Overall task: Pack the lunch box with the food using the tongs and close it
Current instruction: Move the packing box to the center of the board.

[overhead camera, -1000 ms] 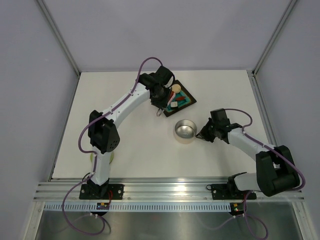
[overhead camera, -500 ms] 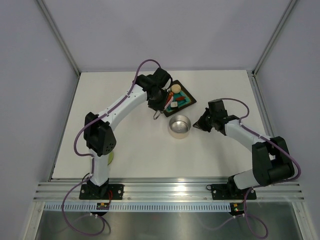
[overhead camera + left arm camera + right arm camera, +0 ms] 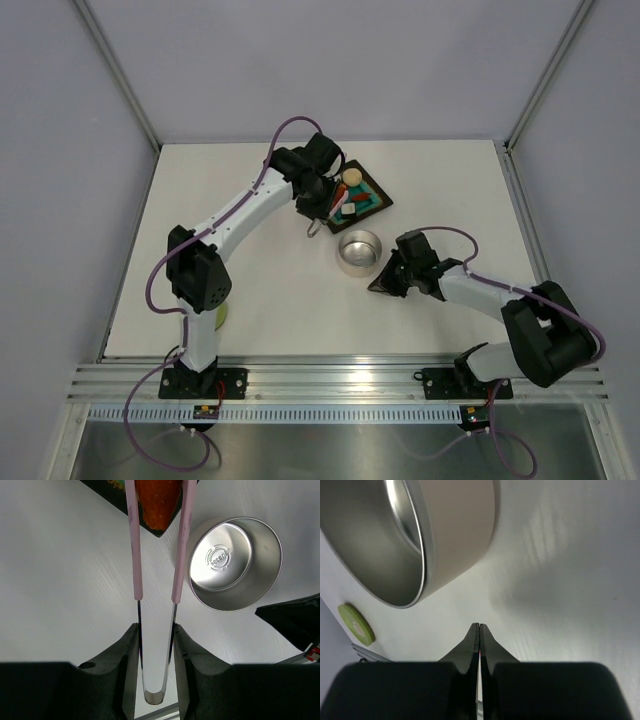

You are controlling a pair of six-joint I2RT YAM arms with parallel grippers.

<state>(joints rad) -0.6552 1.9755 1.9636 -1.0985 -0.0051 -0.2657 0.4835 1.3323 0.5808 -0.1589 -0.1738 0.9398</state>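
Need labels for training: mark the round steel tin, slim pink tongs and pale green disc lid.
round steel tin (image 3: pixel 235 555), left wrist view, inner floor.
slim pink tongs (image 3: pixel 182 545), left wrist view, right-hand pink leg.
pale green disc lid (image 3: pixel 356 625), right wrist view, top face.

Cropped at top edge, left wrist view: tongs (image 3: pixel 135 555) tips, red-orange food piece (image 3: pixel 157 502), tray (image 3: pixel 111 491). Half-hidden behind left arm (image 3: pixel 198 280) overhead: green lid (image 3: pixel 224 314). Cropped in right wrist view: lunch box (image 3: pixel 455 535).

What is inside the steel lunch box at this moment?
No food: the lunch box shows only its bare, stamped floor and shiny wall. The red-orange piece sits between the arms of the tongs, outside the tin. The inner wall on the tongs' side is hidden behind the rim.
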